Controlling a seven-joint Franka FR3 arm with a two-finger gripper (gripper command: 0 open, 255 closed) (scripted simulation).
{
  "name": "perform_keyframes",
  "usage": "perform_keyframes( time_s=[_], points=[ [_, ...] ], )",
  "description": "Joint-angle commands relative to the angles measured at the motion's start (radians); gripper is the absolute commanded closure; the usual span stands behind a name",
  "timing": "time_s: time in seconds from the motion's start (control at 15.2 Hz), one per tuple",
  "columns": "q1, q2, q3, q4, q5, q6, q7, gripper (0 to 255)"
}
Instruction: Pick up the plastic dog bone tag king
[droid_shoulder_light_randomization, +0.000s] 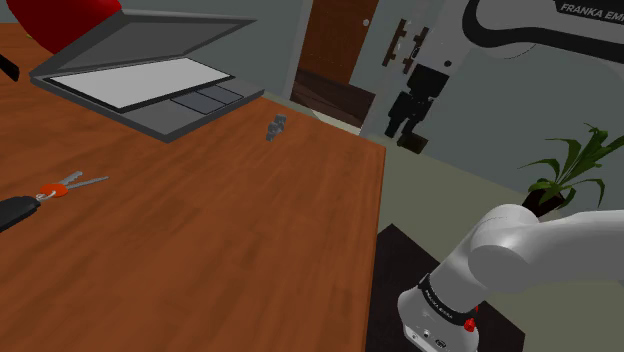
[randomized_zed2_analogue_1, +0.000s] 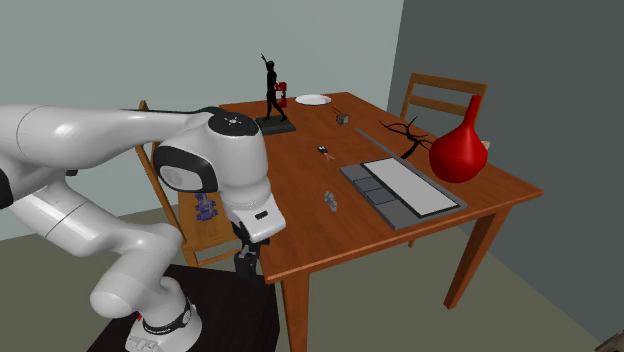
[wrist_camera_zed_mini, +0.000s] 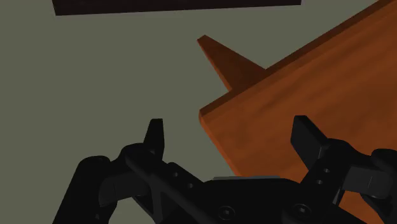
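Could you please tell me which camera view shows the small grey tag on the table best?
The shoulder view: the grey tag lies unobstructed on the table, near the laptop. The second exterior view gives it as a smaller speck beside the laptop. The wrist view faces the table's corner and floor.

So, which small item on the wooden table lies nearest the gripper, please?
The small grey tag beside the grey open laptop; the orange-tagged keys lie farther from the black gripper.
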Motion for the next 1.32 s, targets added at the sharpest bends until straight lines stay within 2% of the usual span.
perform_keyframes(
  time_s=[0.0, 0.33, 0.73, 0.99, 1.25],
  points=[
    [0.000, 0.000, 0.000, 0.000, 0.000, 0.000, 0.000, 0],
    [-0.016, -0.003, 0.162, 0.007, 0.094, 0.025, 0.309, 0],
    [-0.052, 0.084, 0.354, 0.095, 0.173, 0.072, 0.679, 0],
    [-0.098, 0.189, 0.480, 0.198, 0.186, 0.102, 0.927, 0],
    [-0.157, 0.328, 0.607, 0.333, 0.153, 0.124, 1.184, 0]
  ],
)
